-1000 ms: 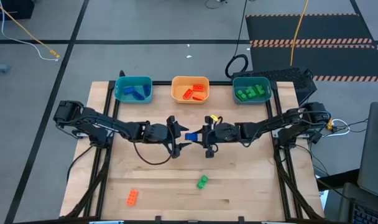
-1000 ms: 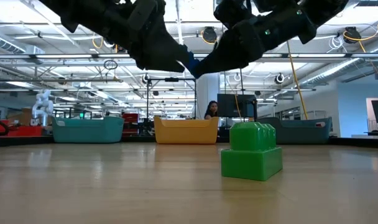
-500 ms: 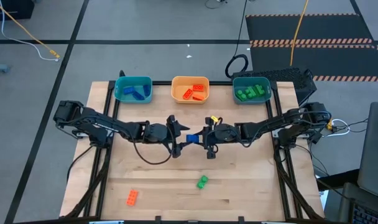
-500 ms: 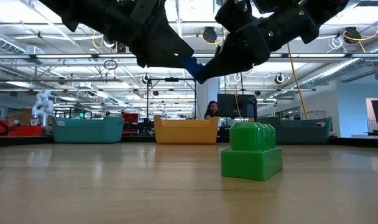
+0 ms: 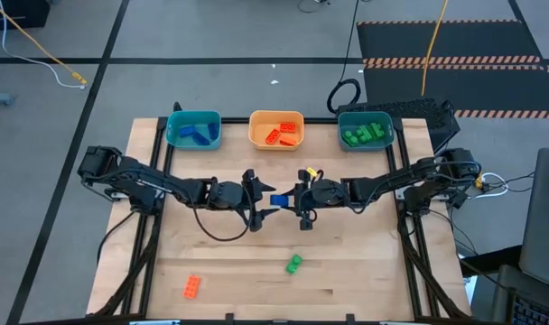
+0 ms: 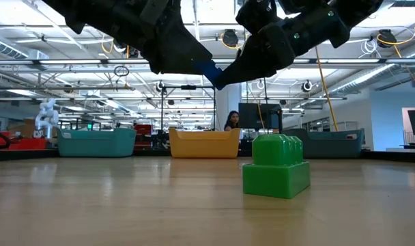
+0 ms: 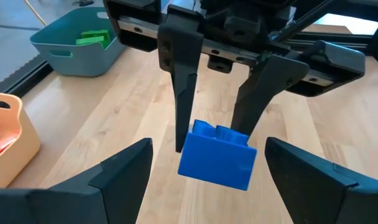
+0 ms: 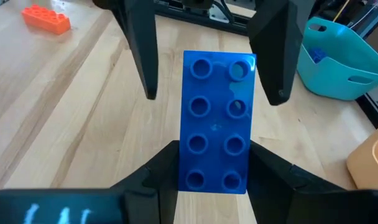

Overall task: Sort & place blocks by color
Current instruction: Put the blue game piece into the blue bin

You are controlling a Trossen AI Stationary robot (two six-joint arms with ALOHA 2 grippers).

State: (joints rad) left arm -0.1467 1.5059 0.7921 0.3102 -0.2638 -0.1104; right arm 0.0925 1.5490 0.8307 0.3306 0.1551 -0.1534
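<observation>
My right gripper (image 5: pixel 295 200) is shut on a blue brick (image 5: pixel 278 199) above the middle of the table. My left gripper (image 5: pixel 259 200) faces it from the table's left, open. Its two fingers (image 8: pixel 142 56) stand on either side of the brick's free end without touching it. A green brick (image 5: pixel 293 264) and an orange-red brick (image 5: pixel 192 286) rest flat on the table near its front edge. More blue, orange-red and green bricks lie in three trays at the far edge. My right gripper pinches the blue brick's two long sides (image 8: pixel 214 177) between its two fingers, at the end nearest the wrist. The fingers come level from the table's right. The brick sticks out past them toward the left gripper, studs up, lifted clear of the table.
A teal tray (image 5: pixel 194 129) with blue bricks, an orange tray (image 5: pixel 276 129) with orange-red bricks and a teal tray (image 5: pixel 365 129) with green bricks stand in a row at the far edge. The green brick (image 6: pixel 276 167) stands close in the low view.
My left gripper has edged toward the table's right, and its open fingers now reach around the free end of the blue brick. The brick stays in my right gripper, clear of the table.
</observation>
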